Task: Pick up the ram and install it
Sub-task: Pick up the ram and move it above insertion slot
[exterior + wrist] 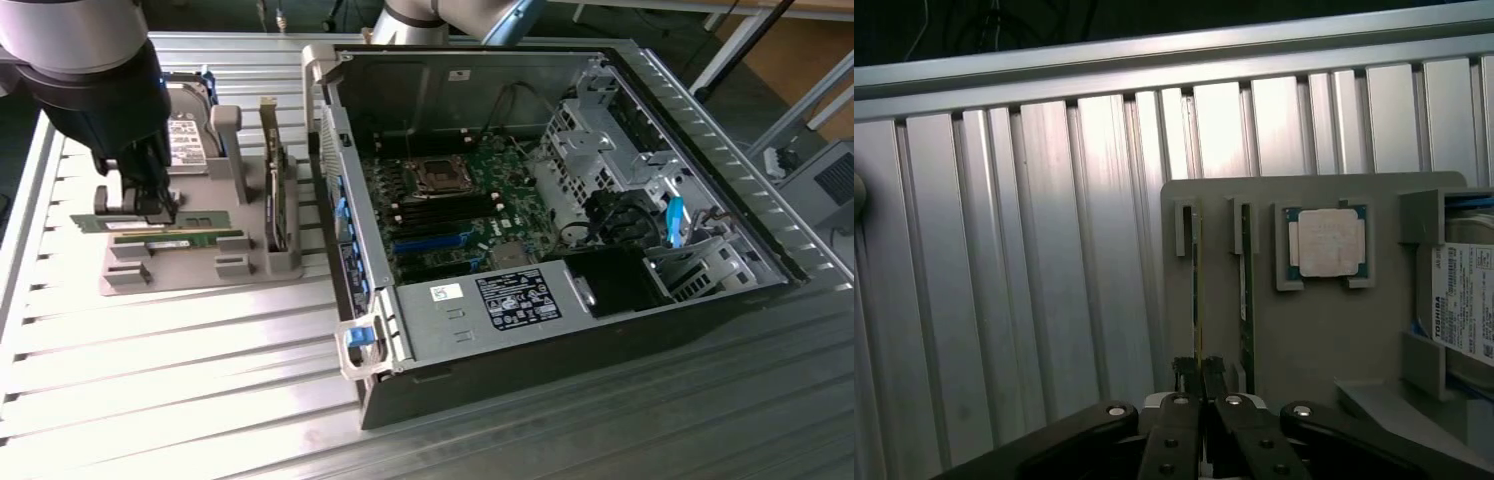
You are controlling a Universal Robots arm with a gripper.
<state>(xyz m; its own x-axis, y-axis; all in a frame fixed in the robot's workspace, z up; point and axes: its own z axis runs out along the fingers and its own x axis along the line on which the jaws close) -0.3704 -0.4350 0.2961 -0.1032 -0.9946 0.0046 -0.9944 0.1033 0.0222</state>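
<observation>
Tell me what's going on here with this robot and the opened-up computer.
The robot arm's pincer is closed on the edge of one ram stick held above the gray tray, with a second stick still in it. The open computer case sits to the exterior view's right, and the ram has not been carried over to it yet.

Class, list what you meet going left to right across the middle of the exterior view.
The gripper, shut on the ram → upright expansion card → processor socket → blue strip
</observation>
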